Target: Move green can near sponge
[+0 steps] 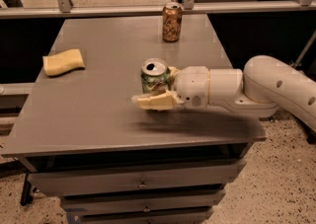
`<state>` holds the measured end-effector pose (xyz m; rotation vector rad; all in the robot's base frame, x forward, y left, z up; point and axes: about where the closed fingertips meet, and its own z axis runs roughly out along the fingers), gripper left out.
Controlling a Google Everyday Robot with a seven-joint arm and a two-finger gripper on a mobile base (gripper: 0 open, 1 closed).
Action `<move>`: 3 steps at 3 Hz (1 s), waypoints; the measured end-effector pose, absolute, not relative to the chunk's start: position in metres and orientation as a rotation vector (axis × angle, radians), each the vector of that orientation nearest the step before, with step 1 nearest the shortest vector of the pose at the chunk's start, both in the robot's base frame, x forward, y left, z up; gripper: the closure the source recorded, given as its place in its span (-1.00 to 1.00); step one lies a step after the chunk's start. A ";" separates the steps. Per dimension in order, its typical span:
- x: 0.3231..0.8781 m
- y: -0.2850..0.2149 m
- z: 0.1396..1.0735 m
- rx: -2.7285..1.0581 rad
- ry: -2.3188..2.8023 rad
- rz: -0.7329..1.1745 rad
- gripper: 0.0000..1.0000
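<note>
Well, I have only the camera view, so I go through it from the middle outwards.

The gripper (154,89) is over the middle of the grey table (108,119), a little toward the 3 o'clock side. Its jaws are clamped on the green can (153,77). One cream-yellow finger (157,101) lies across the front of the can, low on its body, and the second finger shows behind the can at its 2 o'clock side. The can stands upright, and I see its silver top with the opening. The front finger hides the bottom of the can, so I cannot tell if it touches the table or is a bit above it. A dark shadow lies on the table under the wrist.

The white arm (276,87) comes in from 3 o'clock and runs almost level across the table edge to the gripper.

The sponge (63,62) lies flat on the table at about 10 o'clock from the green can, close to the left edge. It is well apart from the can, with bare table between them.

A brown-orange can (172,22) stands upright at about 12 o'clock from the green can, near the far edge of the table. It is apart from both the gripper and the sponge.

Below the table top, at 6 o'clock, I see grey drawers (143,184). Behind the table, a metal rail (113,10) runs from side to side.
</note>
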<state>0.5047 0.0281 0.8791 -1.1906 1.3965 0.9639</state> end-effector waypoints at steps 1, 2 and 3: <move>0.503 0.030 0.879 -1.194 1.395 0.967 1.00; 0.503 0.030 0.879 -1.194 1.395 0.967 1.00; 0.504 0.035 0.884 -1.180 1.384 0.967 1.00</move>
